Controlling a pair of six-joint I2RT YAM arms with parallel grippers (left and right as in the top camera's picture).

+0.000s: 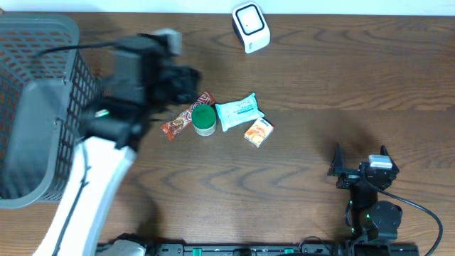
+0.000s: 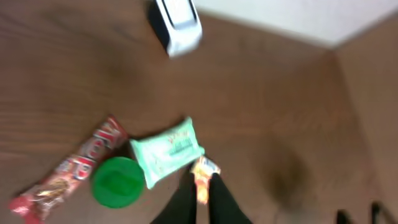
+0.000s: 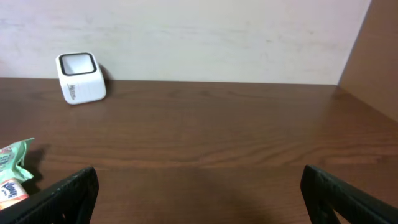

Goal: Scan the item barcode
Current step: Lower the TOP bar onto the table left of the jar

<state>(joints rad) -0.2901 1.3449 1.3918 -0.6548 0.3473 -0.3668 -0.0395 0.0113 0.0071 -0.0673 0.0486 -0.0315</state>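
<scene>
A white barcode scanner (image 1: 251, 27) (image 2: 177, 22) (image 3: 81, 78) stands at the table's far edge. Mid-table lies a cluster of items: a red candy bar (image 1: 186, 117) (image 2: 68, 171), a green-lidded tub (image 1: 205, 119) (image 2: 117, 182), a mint tissue pack (image 1: 238, 112) (image 2: 166, 152) and a small orange box (image 1: 259, 132) (image 2: 205, 167). My left gripper (image 1: 186, 82) (image 2: 202, 179) hovers, blurred, above the cluster's left side. It is shut and holds nothing; the orange box on the table shows past its fingertips. My right gripper (image 1: 361, 160) (image 3: 199, 180) rests open at the near right, empty.
A grey mesh basket (image 1: 35, 107) fills the left end of the table, under my left arm. The tissue pack (image 3: 12, 155) and orange box (image 3: 11, 190) show at the left edge of the right wrist view. A wall rises behind the scanner.
</scene>
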